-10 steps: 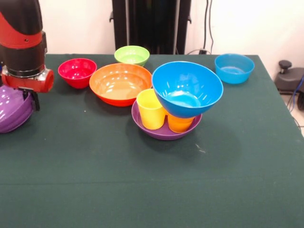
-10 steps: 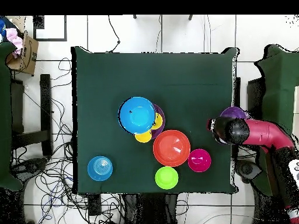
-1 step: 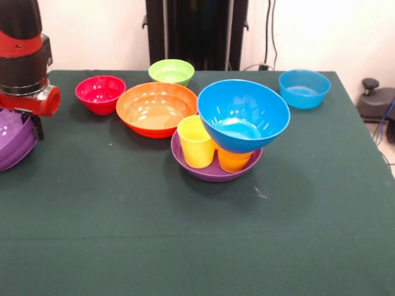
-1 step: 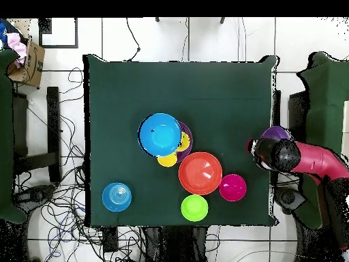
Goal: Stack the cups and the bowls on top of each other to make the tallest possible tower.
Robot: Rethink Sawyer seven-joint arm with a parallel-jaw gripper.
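At the table's left edge in the front view, my gripper (image 3: 34, 123) is shut on the rim of a tilted purple bowl (image 3: 12, 143). Overhead, gripper (image 4: 266, 147) and purple bowl (image 4: 275, 132) sit at the right edge. Mid-table, a second purple bowl (image 3: 213, 172) holds a yellow cup (image 3: 196, 143) and an orange cup (image 3: 233, 161). A large blue bowl (image 3: 242, 114) rests tilted on those cups. Behind stand a large orange bowl (image 3: 156, 108), a red bowl (image 3: 100, 92), a light green bowl (image 3: 171, 71) and a small blue bowl (image 3: 303, 87).
The dark green table (image 3: 185, 246) ends right beside the held bowl. Overhead, the pile under the blue bowl (image 4: 160, 134) sits mid-table, and the orange bowl (image 4: 200, 172), red bowl (image 4: 232, 187) and green bowl (image 4: 194, 207) cluster toward the base side. Cables cover the floor.
The arm has lifted slightly at the table's edge, and the purple bowl has moved with it. The other bowls and cups have stayed put.
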